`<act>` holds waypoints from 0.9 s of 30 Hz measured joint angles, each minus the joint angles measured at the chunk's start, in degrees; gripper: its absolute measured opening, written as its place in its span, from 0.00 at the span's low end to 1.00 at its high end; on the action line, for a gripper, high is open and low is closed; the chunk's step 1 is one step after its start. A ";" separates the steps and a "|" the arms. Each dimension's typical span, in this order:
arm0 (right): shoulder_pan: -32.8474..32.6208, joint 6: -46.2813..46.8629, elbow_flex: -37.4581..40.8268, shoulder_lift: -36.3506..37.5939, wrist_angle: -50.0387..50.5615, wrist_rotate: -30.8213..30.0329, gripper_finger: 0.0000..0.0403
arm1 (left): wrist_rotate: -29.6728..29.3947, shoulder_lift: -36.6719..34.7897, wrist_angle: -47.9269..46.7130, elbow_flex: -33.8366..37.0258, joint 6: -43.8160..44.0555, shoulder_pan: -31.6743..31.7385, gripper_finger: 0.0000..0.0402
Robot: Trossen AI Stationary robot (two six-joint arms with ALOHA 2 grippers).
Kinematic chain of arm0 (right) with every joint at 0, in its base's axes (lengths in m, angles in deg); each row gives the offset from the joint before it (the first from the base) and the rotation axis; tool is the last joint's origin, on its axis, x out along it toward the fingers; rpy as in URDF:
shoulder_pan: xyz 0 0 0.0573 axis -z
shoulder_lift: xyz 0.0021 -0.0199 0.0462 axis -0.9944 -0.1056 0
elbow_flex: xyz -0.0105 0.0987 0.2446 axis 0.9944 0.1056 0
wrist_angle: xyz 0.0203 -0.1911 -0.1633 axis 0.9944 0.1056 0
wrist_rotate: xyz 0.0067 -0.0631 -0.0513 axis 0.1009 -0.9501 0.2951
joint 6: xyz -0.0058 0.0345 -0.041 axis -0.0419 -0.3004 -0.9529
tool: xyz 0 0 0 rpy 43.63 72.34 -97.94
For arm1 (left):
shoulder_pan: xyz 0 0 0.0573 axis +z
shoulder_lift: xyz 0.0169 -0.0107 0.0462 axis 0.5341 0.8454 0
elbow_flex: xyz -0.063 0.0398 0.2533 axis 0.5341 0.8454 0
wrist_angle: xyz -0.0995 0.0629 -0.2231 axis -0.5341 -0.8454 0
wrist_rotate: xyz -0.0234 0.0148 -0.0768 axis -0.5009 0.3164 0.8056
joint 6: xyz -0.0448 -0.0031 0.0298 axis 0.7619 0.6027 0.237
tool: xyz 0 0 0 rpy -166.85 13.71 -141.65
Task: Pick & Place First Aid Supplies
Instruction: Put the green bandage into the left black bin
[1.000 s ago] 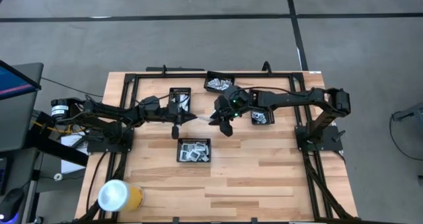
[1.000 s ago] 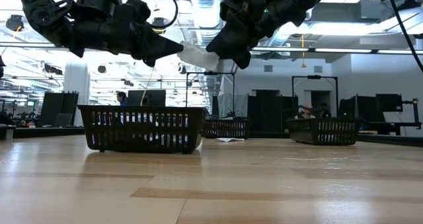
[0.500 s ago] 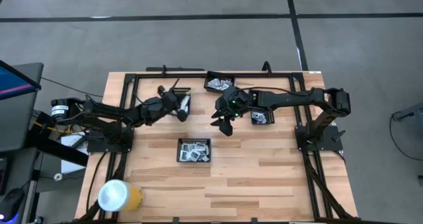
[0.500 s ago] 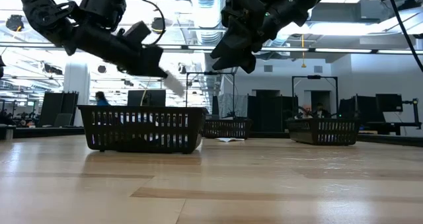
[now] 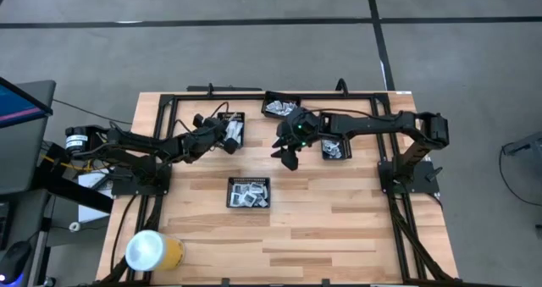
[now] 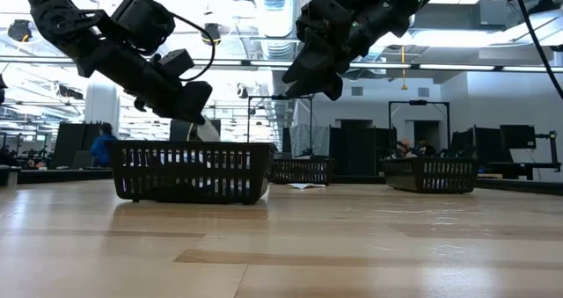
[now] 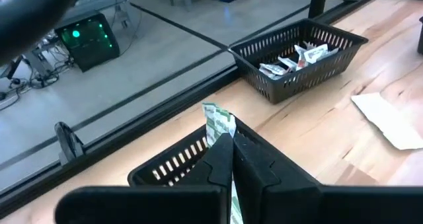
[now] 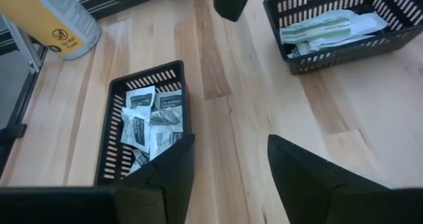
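The left hand (image 5: 227,140), clenching a slim green-white strip (image 7: 219,124) over the upper-left tray (image 5: 230,118), is risking dropping it onto the desk (image 5: 339,219) beside the rim.

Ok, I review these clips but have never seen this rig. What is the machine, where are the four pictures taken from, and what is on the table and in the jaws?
It is a robot with two dark arms at a wooden table. One picture looks straight down, one looks level along the tabletop, and one camera rides on each wrist.

Black mesh trays hold the supplies: squarish white sachets in the tray nearest the table's middle, slim green-white strips in another, and more packets in two trays at the far side.

The left gripper has its jaws shut on a green-white strip above the strip tray. The right gripper hangs over the table's middle with jaws open, holding nothing. A yellow canister stands near the table's front left corner.
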 joint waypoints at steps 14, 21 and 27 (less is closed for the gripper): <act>0.26 -0.58 0.00 -0.02 0.51 -3.47 0.51 | 10.00 0.00 -1.21 0.00 -0.02 0.13 0.23; 0.35 -3.61 0.00 -0.05 3.80 -12.70 0.50 | 16.05 0.00 -1.11 0.00 7.61 0.04 0.24; 0.41 -3.67 0.00 -0.07 5.00 -17.37 0.47 | 17.08 0.00 -0.96 0.00 8.04 -0.07 0.24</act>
